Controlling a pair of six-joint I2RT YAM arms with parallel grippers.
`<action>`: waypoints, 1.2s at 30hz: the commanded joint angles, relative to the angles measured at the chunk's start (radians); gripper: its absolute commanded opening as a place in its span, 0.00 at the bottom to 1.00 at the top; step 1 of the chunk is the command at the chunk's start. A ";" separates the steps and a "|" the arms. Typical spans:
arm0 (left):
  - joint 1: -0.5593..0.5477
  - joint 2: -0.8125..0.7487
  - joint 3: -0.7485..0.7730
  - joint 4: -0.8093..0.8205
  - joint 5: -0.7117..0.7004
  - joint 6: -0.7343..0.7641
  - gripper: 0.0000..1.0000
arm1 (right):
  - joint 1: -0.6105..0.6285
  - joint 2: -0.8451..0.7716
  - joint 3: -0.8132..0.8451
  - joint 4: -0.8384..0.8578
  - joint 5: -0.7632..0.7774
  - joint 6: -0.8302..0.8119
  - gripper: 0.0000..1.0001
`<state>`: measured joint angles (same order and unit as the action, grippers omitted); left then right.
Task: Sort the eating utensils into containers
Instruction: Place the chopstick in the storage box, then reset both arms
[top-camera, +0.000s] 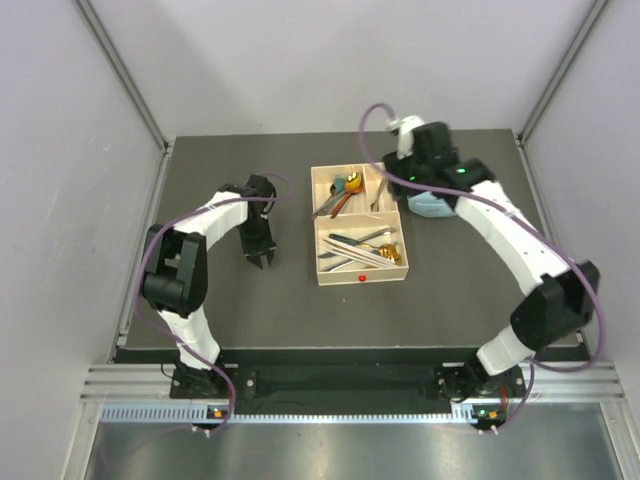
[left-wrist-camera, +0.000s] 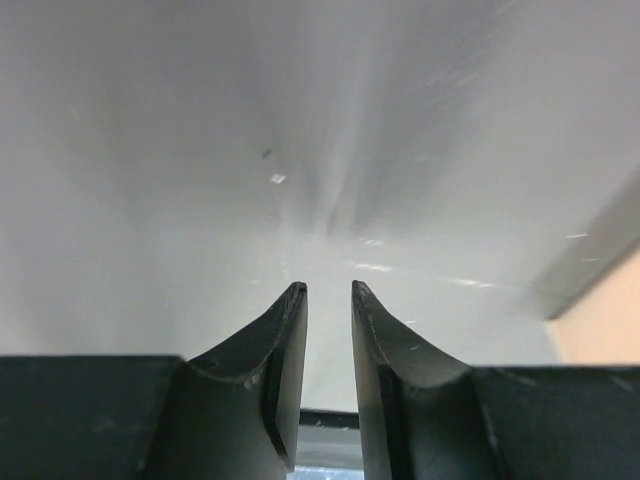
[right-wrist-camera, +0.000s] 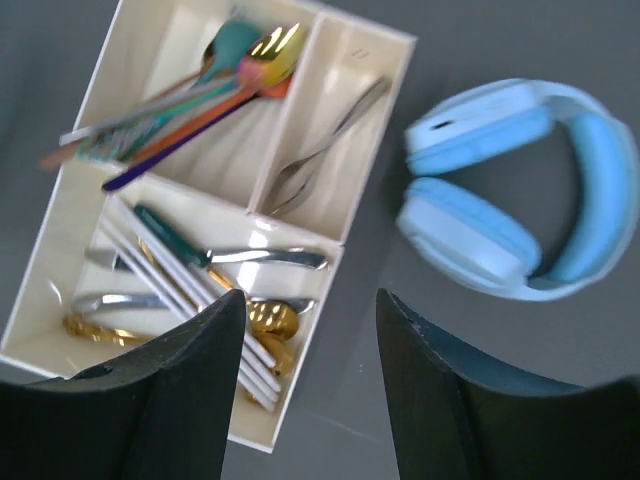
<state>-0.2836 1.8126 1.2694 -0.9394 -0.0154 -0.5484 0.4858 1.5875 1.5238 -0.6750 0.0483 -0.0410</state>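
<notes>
The cream tray (top-camera: 325, 268) lies mid-table with the utensils in its three sections. In the right wrist view, coloured and gold spoons (right-wrist-camera: 200, 100) fill one small section. A silver fork (right-wrist-camera: 320, 150) lies in the other. White chopsticks (right-wrist-camera: 190, 280), dark-handled knives (right-wrist-camera: 175, 240) and gold spoons (right-wrist-camera: 272, 320) share the large section. My right gripper (right-wrist-camera: 310, 297) hovers open and empty above the tray's right edge, beside the headphones. My left gripper (left-wrist-camera: 327, 285) hangs left of the tray (top-camera: 262, 262), jaws a narrow gap apart with nothing between them.
Light-blue over-ear headphones (right-wrist-camera: 520, 200) lie on the dark mat right of the tray, partly under my right arm (top-camera: 432, 205). Grey walls close in the table on three sides. A red dot (top-camera: 361, 277) marks the tray's near rim.
</notes>
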 joint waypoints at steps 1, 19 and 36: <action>0.004 -0.039 0.125 0.011 0.006 -0.008 0.31 | -0.134 -0.118 -0.051 0.054 -0.080 0.170 0.54; 0.004 -0.010 0.317 0.004 0.086 -0.025 0.32 | -0.383 -0.225 -0.333 0.087 -0.260 0.407 0.54; 0.004 -0.010 0.329 0.021 0.094 -0.018 0.32 | -0.478 -0.261 -0.413 0.111 -0.307 0.487 0.56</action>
<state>-0.2836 1.8133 1.5578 -0.9424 0.0685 -0.5697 0.0246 1.3682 1.1194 -0.6037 -0.2428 0.4198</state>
